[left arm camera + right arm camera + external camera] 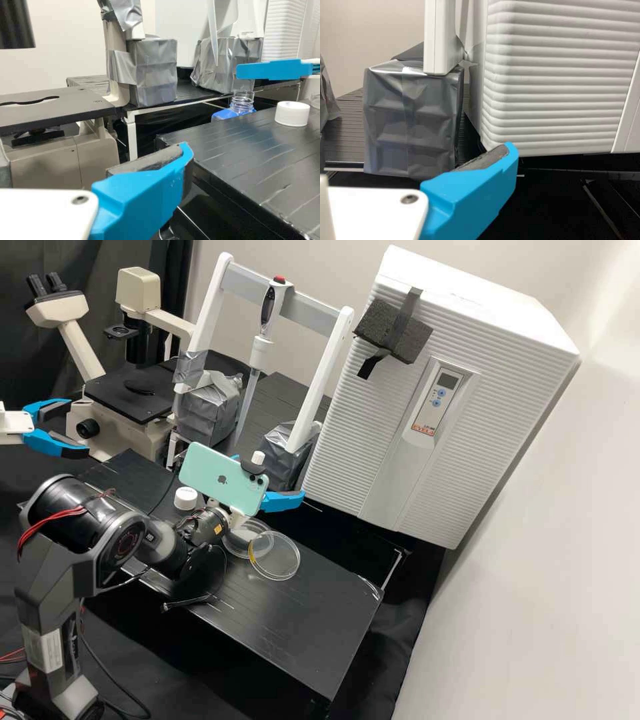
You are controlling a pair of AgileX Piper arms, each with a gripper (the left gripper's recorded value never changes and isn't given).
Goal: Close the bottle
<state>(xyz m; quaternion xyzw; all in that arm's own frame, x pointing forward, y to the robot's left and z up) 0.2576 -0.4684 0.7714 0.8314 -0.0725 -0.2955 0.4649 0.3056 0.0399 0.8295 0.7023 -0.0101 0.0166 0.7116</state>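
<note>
The dark grey right arm [80, 547] comes in at the lower left of the high view, over a black ribbed platform [300, 613] that stands on the black bench. Two clear petri dishes [277, 560] lie overlapping near the frame's middle. Just left of them a white bottle cap [186, 497] rests on the platform, on no bottle. A mint-green smartphone [223, 477] is mounted on that arm's wrist. Past it the right gripper [283, 480] has its blue fingers spread, with nothing between them in its own wrist view.

In the left wrist view the clear bottle [243, 102] stands open-necked right of centre. It is under the other arm's blue finger and apart from the cap, its lower part hidden behind the platform's edge.

The left gripper [75, 427], at the left edge of the high view, gapes wide and holds nothing. Behind it stands a beige microscope [100, 393]. A pipette [257, 353] hangs in a white stand with feet wrapped in grey tape [207, 407]. A white ribbed appliance [453, 393] fills the upper right. A pale wall [547, 573] closes the right side, and black cloth [27, 353] hangs at the upper left.
</note>
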